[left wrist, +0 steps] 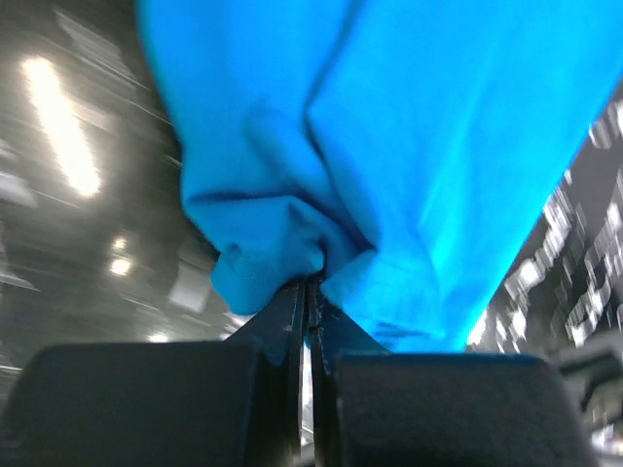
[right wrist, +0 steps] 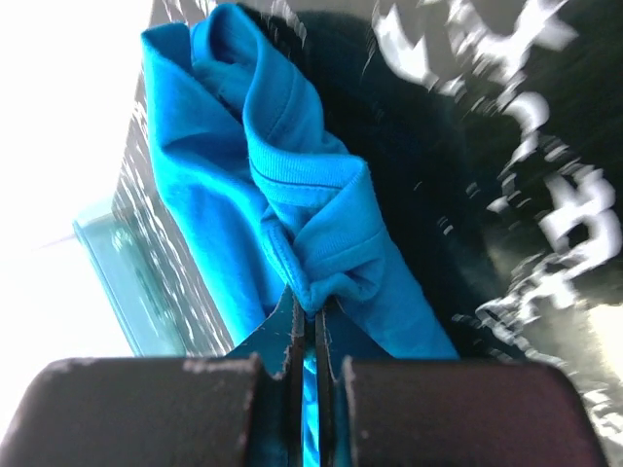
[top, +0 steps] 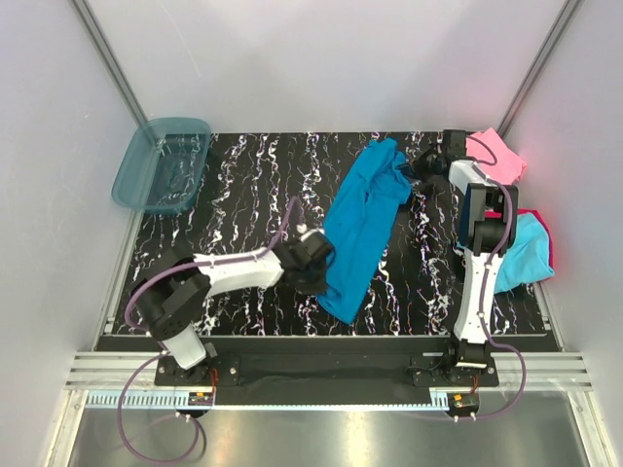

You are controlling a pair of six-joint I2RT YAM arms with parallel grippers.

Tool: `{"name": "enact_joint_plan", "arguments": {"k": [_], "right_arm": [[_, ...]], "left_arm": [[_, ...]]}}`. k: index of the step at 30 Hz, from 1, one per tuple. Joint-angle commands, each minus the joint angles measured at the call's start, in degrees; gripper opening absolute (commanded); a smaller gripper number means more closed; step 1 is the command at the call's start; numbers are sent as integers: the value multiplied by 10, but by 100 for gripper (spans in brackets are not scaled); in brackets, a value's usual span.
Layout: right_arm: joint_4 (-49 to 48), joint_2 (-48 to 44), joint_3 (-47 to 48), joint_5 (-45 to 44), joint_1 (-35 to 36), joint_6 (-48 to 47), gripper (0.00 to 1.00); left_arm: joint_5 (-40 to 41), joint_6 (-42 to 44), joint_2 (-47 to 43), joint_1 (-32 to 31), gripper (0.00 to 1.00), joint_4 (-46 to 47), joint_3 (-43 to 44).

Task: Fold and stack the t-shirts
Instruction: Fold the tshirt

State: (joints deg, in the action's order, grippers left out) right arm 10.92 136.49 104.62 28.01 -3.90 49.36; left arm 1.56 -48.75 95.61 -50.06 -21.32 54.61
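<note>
**Both grippers hold the teal-blue t-shirt at its two ends**

From the top camera, the teal-blue t-shirt (top: 360, 229) lies stretched in a long diagonal band on the black marbled table (top: 243, 195). The left gripper (top: 316, 261) is at its near end and the right gripper (top: 421, 167) at its far end. At the right edge of the table there is a pink shirt (top: 496, 156), and nearer a cyan shirt (top: 526, 253) on top of a magenta-red shirt (top: 551, 238). A blue plastic tub (top: 161, 163) stands at the far left corner.

In the left wrist view, the left gripper (left wrist: 310, 282) is clenched on a bunched edge of the teal-blue t-shirt (left wrist: 409, 146).

In the right wrist view, the right gripper (right wrist: 311, 306) pinches a hemmed fold of the teal-blue t-shirt (right wrist: 282, 195). The tub (right wrist: 136, 282) is seen behind.
</note>
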Motion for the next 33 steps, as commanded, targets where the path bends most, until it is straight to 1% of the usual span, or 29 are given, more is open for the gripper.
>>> {"name": "enact_joint_plan", "arguments": {"k": [1, 2, 3, 6, 8, 10, 11, 14, 19, 21, 22, 23, 24, 26, 27, 29, 30, 31, 33], "right_arm": [[58, -19, 38, 35, 19, -31, 0], [65, -20, 44, 35, 22, -38, 0], [74, -20, 51, 36, 25, -41, 0], [83, -21, 56, 37, 34, -45, 0], [92, -21, 65, 38, 36, -52, 0], [111, -13, 89, 37, 55, -66, 0], [120, -10, 100, 35, 64, -70, 0], [140, -1, 124, 28, 77, -75, 0], [153, 11, 146, 28, 86, -85, 0], [156, 14, 146, 26, 86, -87, 0], [155, 12, 143, 16, 86, -90, 1], [156, 10, 139, 10, 86, -92, 14], [155, 8, 134, 0, 86, -95, 19], [156, 1, 127, -19, 86, -103, 22], [156, -6, 120, -29, 86, -104, 25], [156, -14, 112, -59, 86, -110, 32], [156, -24, 106, -76, 86, -110, 39], [156, -28, 103, -84, 86, -116, 42], [155, -47, 96, -102, 86, -121, 47]], "left_arm": [[21, -53, -20, -75, 0, 16, 28], [21, -62, -13, -90, 0, 17, 44], [22, -65, -10, -118, 0, 15, 53], [30, -71, 5, -164, 0, 8, 88], [38, -81, 12, -184, 0, 5, 105], [44, -90, 26, -208, 0, 8, 117], [49, -87, 33, -215, 0, 5, 132], [56, -93, 50, -224, 0, 8, 138], [71, -99, 46, -226, 0, 12, 106], [75, -100, 46, -226, 7, 14, 96], [80, -100, 45, -227, 22, 13, 93], [84, -99, 41, -226, 27, 12, 87], [89, -100, 38, -226, 31, 12, 82], [101, -97, 33, -226, 37, 8, 77], [106, -96, 27, -226, 38, 5, 77], [116, -93, 22, -226, 40, 0, 74], [120, -92, 16, -227, 40, 0, 73], [123, -91, 12, -226, 40, -1, 67], [127, -89, 5, -226, 40, -1, 61]]}}
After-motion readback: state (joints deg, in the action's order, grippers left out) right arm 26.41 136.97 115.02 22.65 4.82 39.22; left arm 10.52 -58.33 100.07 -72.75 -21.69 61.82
